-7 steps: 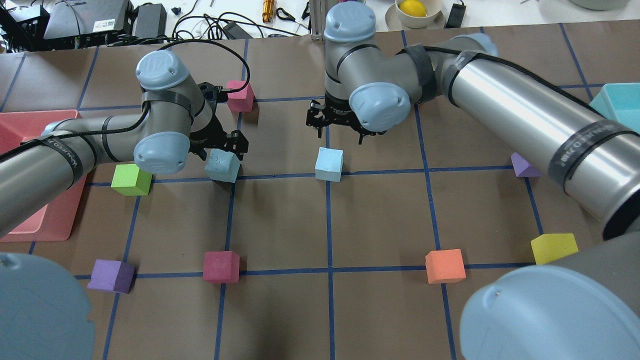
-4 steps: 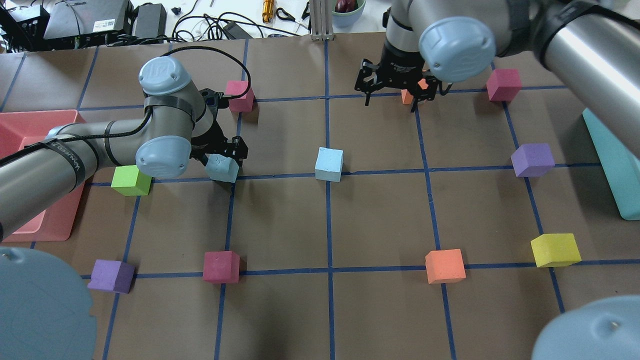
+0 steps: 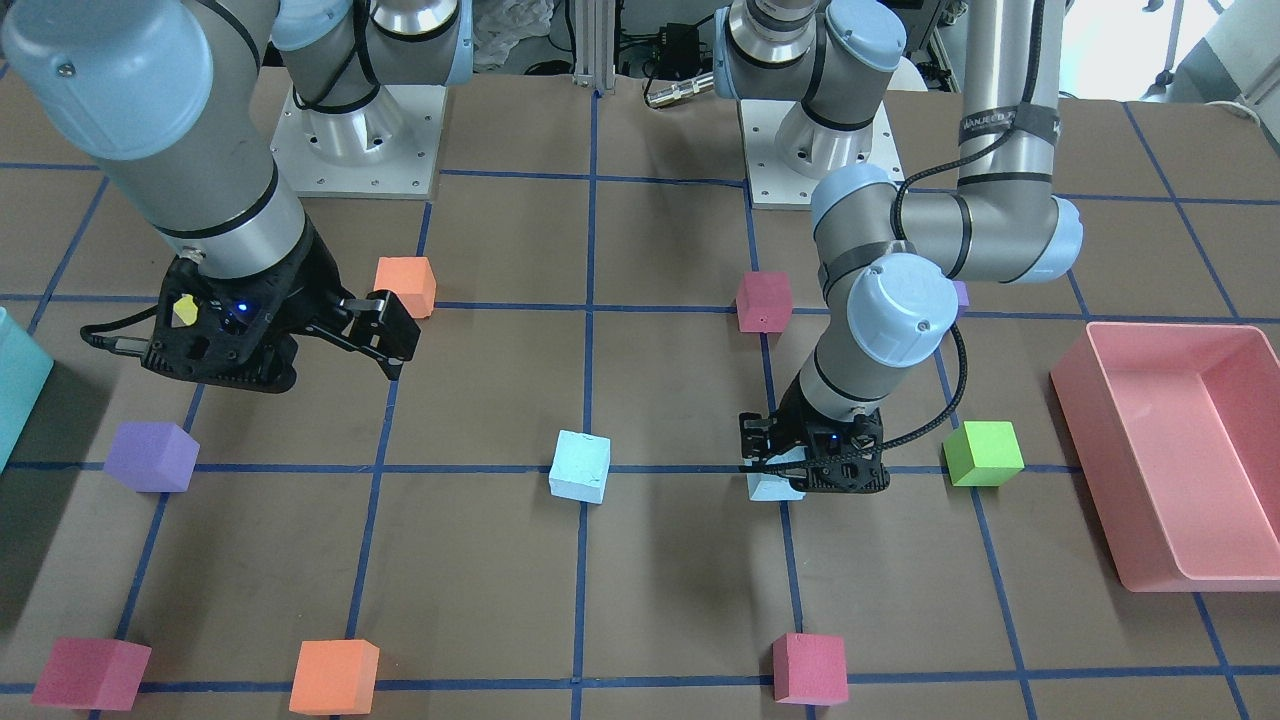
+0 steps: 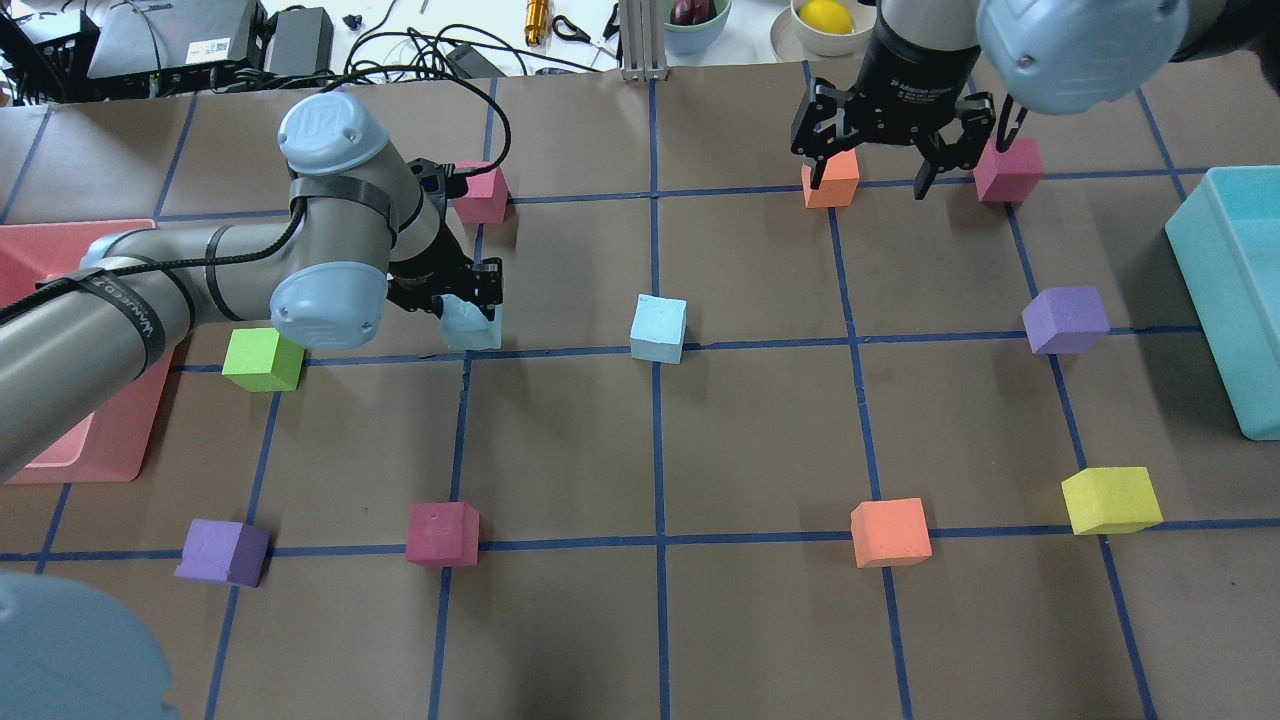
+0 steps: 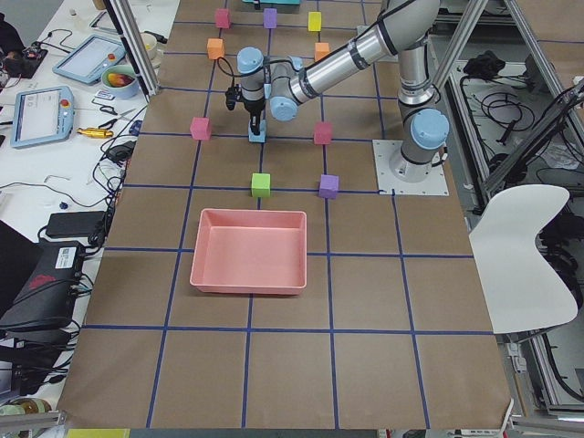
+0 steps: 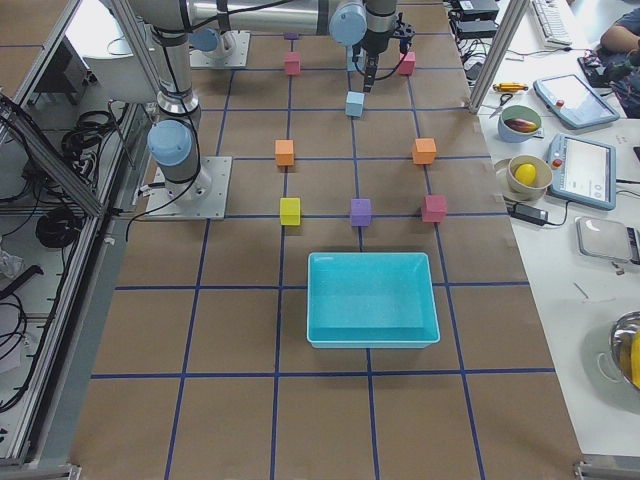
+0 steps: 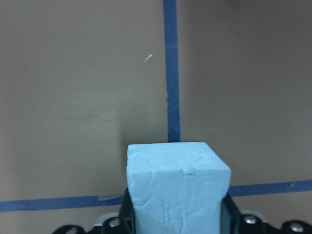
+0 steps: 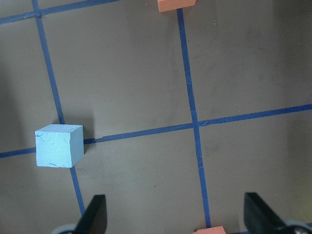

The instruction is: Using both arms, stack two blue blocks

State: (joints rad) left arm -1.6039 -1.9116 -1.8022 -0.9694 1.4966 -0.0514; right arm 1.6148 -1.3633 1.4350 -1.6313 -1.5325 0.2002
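Foam looks light and dentable, so grip flat opposite faces gently. Fingers of your left gripper (image 4: 463, 308) pinch one pale sky-blue foam cube (image 7: 178, 190) just above the brown counter (image 4: 760, 450). Its twin cube (image 4: 658, 328) sits free mid-counter, and the right gripper (image 4: 868, 185) has its fingers spread.

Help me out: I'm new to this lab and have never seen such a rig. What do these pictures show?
This is a robot with two jointed arms, the left arm and the right arm, at a brown table. Two pictures look down from above, two from the table's ends, and two come from cameras on the wrists. On the table lie coloured foam cubes, a pink tray and a teal bin. The left hand is shut on one blue block. The other blue block sits free mid-table. The right hand hangs open, holding nothing.
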